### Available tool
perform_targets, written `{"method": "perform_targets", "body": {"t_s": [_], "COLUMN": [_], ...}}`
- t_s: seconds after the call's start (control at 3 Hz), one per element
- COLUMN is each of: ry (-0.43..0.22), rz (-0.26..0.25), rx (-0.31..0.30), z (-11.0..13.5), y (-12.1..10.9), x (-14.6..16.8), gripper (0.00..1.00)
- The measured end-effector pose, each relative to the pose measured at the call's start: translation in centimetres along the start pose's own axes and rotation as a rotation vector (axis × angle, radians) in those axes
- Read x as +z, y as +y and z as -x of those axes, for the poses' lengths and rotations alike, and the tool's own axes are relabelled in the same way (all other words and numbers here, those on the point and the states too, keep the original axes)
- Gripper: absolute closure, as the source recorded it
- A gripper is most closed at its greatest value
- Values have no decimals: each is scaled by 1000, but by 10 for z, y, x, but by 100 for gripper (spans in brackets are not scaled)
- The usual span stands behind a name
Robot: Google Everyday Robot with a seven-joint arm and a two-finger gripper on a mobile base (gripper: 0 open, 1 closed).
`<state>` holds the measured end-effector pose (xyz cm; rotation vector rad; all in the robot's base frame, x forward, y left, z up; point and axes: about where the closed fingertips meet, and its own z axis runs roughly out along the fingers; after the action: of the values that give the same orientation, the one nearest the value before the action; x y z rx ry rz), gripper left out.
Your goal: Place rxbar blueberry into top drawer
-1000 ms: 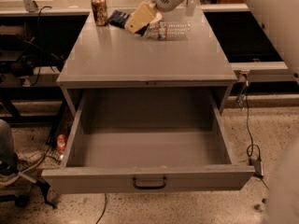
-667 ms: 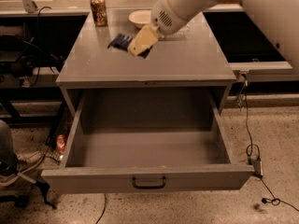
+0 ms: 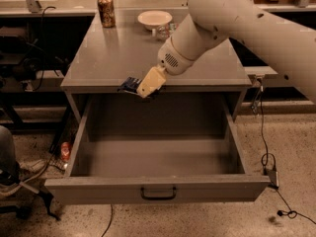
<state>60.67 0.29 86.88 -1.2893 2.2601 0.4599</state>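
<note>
My arm reaches in from the upper right, the big pale upper link crossing above the cabinet top (image 3: 113,58) and sloping down to the left. The wrist is bent downward. That puts my gripper (image 3: 146,89) right at the cabinet's front edge, a little left of centre, above the back of the open cavity. The cream-coloured fingers (image 3: 151,80) point down and to the left.

They're clamped on the rxbar blueberry (image 3: 129,85). The dark wrapper sticks out to the left of the fingertips, level with the lip of the top. It's off the surface and not down in the drawer.

The top drawer (image 3: 158,187) is pulled well out below me, its grey front nearest the camera and the black handle (image 3: 158,193) at the middle of that front. The grey floor of the drawer is in plain view.

Behind my arm, at the far edge of the top, the brown can (image 3: 106,10) stands upright at the left. A pale shallow bowl (image 3: 154,19) sits near the centre, with something clear and glassy just in front of it, partly hidden by my arm.
</note>
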Motion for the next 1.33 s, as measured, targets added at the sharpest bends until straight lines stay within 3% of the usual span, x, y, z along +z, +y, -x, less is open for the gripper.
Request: {"method": "perform_targets", "body": {"t_s": [0.33,0.67,1.0,1.33], "ry": [0,-1,-21,-30], "rz": [0,-1,-3,-13], "rx": [0,60,192,271], "z": [0,-21,-70,-101], "y": [0,-2,-7,-20], "x": [0,11,35,61], "gripper": [100,100,100,100]}}
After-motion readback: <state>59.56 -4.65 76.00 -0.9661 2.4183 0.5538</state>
